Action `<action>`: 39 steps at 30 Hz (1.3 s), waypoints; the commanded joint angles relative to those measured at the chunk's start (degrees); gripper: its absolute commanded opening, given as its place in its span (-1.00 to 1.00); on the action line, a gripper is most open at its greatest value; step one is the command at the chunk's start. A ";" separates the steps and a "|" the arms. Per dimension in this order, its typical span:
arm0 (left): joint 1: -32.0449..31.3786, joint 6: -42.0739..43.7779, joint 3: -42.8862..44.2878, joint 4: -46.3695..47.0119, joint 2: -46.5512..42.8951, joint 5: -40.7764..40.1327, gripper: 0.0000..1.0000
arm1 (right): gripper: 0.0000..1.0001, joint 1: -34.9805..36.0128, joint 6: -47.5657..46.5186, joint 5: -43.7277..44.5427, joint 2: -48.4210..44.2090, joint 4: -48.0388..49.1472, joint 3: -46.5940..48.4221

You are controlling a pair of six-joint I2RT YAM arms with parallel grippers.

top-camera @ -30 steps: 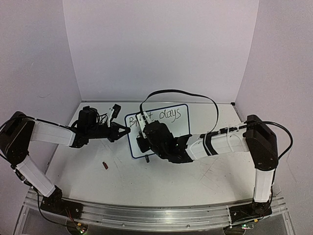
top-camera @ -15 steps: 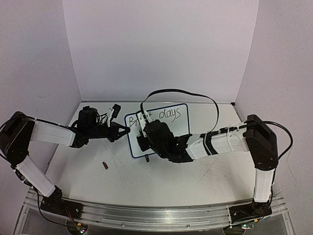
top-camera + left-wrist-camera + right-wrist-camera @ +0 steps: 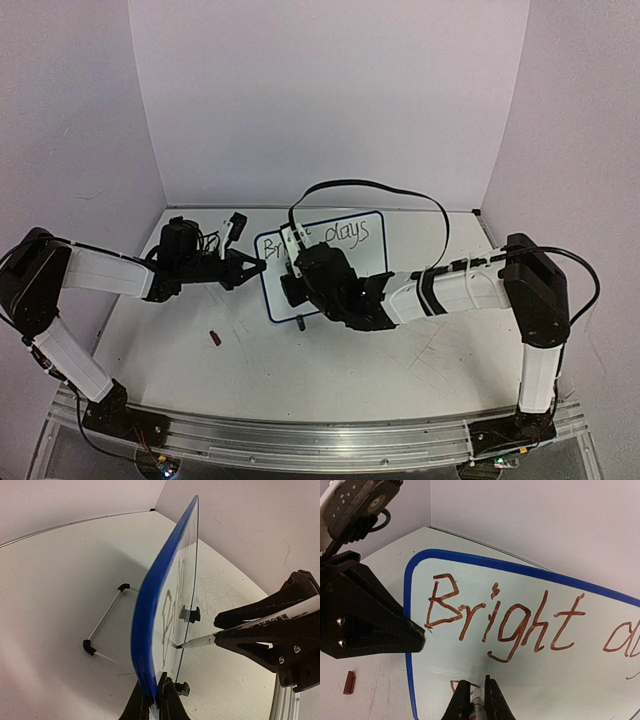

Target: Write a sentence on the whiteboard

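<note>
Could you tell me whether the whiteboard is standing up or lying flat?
Standing up: the whiteboard rises on edge, its wire stand behind it, and the left gripper is shut on its rim.

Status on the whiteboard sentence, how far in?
Done: "Bright" and "days" are on the whiteboard, first line. In hand: left hand clamps its edge; right hand holds the marker, tip at the start of a second line. Left: the rest of that line.

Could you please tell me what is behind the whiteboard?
Behind the whiteboard, the left wrist view shows a thin wire stand with black end caps resting on the table. Where it joins the board is hidden by the blue rim.
</note>
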 commanded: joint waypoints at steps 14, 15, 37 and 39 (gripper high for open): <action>0.91 3.60 -0.06 1.03 -0.47 -6.07 -1.00 | -1.00 -1.21 1.74 -1.62 -1.08 0.07 -1.17; 0.92 3.58 -0.09 1.02 -0.52 -6.03 -1.00 | -1.00 -1.21 1.78 -1.64 -1.16 0.02 -1.34; 0.90 3.60 -0.19 0.96 -0.61 -5.88 -1.00 | -1.00 -3.19 0.95 -6.41 -8.30 5.96 -5.08; 0.91 3.55 -0.35 0.91 -0.74 -5.83 -1.00 | -1.00 -3.70 1.11 -6.61 -7.60 5.81 -4.30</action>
